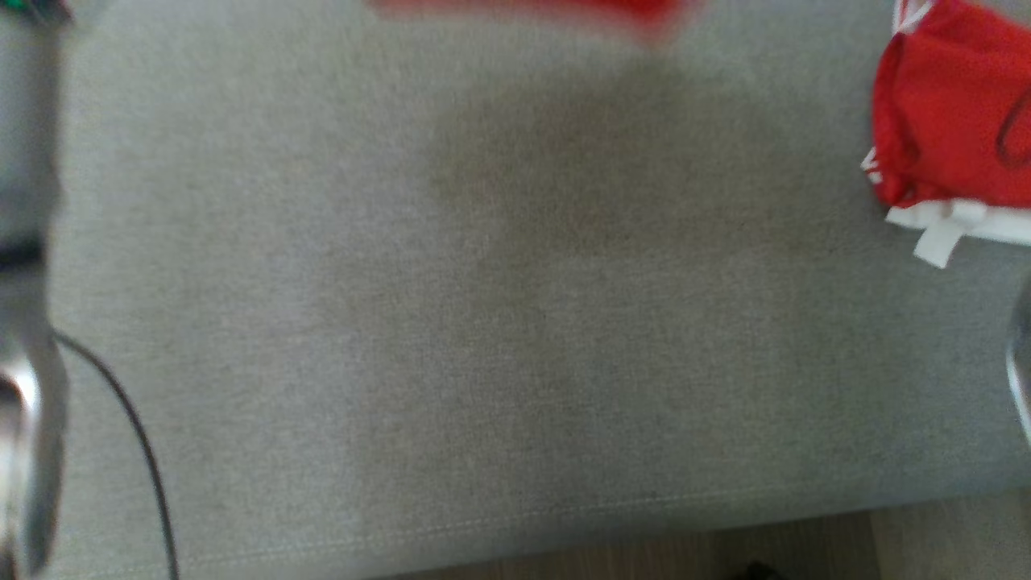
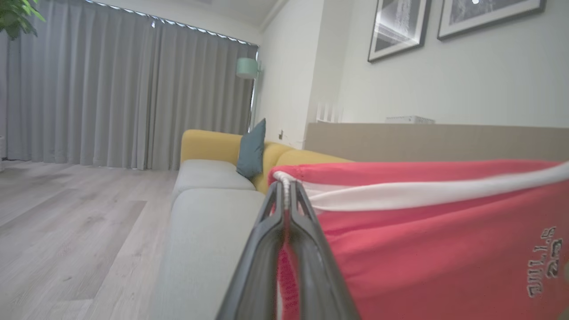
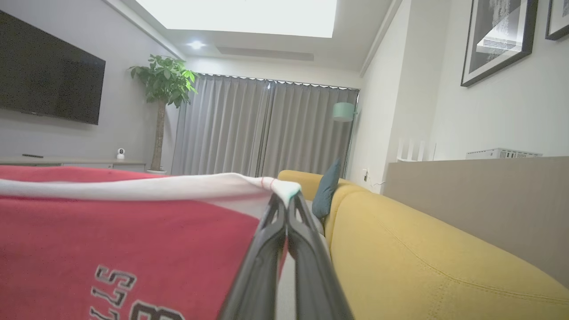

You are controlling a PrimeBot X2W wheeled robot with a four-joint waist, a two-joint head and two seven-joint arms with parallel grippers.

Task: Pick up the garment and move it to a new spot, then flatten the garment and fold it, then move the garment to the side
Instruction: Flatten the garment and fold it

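The left end effector [image 2: 285, 192] and right end effector [image 3: 286, 202] are each clamping shut on the white-trimmed edge of the garment [image 2: 422, 249], which is hanging taut between them, long axis running arm to arm, over the grey sofa [image 1: 483, 362].

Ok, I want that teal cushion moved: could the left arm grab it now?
Probably not: the left gripper is shut on the white edge of the red garment, and the teal cushion sits farther along the sofa.

garment [image 2: 422, 240] above sofa seat [image 1: 483, 362], cushion [image 2: 251, 151] on it
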